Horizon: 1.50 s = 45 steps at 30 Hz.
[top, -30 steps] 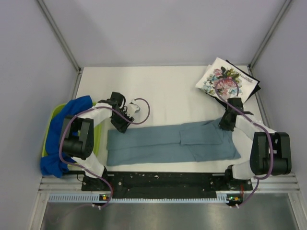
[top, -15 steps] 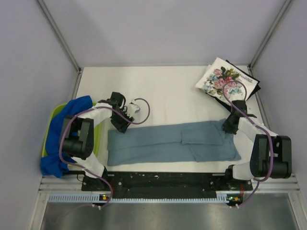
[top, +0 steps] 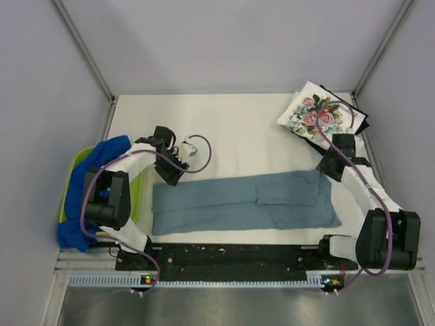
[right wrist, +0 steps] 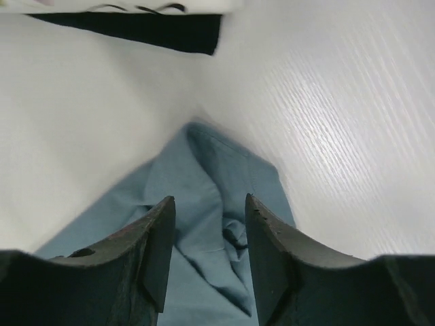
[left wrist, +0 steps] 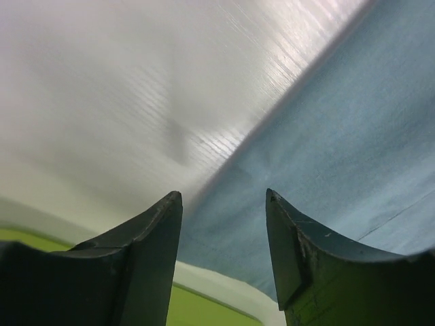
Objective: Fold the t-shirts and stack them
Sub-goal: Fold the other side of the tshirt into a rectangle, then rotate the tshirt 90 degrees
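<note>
The left gripper point(top: 169, 176) and right gripper point(top: 327, 170) are spread, empty; the grey-blue t-shirt point(top: 238, 204) should be pinched evenly at both far corners.

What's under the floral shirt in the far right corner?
A black shirt lies under the floral shirt. Only its dark edge shows along the right and near sides. The rest is covered, so its fold cannot be judged.

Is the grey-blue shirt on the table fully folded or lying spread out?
Partly folded: the grey-blue shirt lies as a long flat strip across the table, a flap doubled over its right half.
</note>
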Motion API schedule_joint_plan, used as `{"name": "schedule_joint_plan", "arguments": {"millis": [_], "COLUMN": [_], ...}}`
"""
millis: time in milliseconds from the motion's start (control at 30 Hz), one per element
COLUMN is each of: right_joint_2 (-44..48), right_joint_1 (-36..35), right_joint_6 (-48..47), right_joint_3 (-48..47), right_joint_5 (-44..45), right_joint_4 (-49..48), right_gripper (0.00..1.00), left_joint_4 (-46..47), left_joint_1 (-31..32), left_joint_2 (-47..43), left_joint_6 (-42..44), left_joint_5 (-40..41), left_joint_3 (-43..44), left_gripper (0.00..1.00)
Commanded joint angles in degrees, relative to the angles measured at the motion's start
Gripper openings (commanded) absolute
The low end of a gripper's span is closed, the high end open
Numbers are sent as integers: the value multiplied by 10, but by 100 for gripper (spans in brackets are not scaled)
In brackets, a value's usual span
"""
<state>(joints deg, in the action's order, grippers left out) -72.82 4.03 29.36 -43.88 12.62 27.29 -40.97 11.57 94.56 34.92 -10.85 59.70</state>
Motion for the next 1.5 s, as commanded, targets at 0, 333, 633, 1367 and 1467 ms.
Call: {"name": "schedule_joint_plan", "arguments": {"millis": [0, 333, 633, 1367, 1467], "right_joint_2": [15, -160, -317, -732, -715], "right_joint_1": [-36, -37, -118, -246, -245], "right_joint_6": [-33, -24, -67, 57, 43], "right_joint_3": [-41, -59, -189, -851, -887], "right_joint_5": [27, -28, -86, -202, -212], "right_joint_4": [2, -22, -34, 124, 109], "right_gripper": [39, 0, 0, 0, 3], "left_joint_4": [-33, 14, 37, -176, -192], "left_joint_1": [-4, -16, -15, -15, -15], "left_joint_2": [-34, -14, -80, -286, -304], "left_joint_6": [2, 21, 52, 119, 123], "left_joint_5": [4, 91, 144, 91, 76], "left_joint_3": [51, -31, -161, -260, -245], "left_gripper": [57, 44, 43, 48, 51]}}
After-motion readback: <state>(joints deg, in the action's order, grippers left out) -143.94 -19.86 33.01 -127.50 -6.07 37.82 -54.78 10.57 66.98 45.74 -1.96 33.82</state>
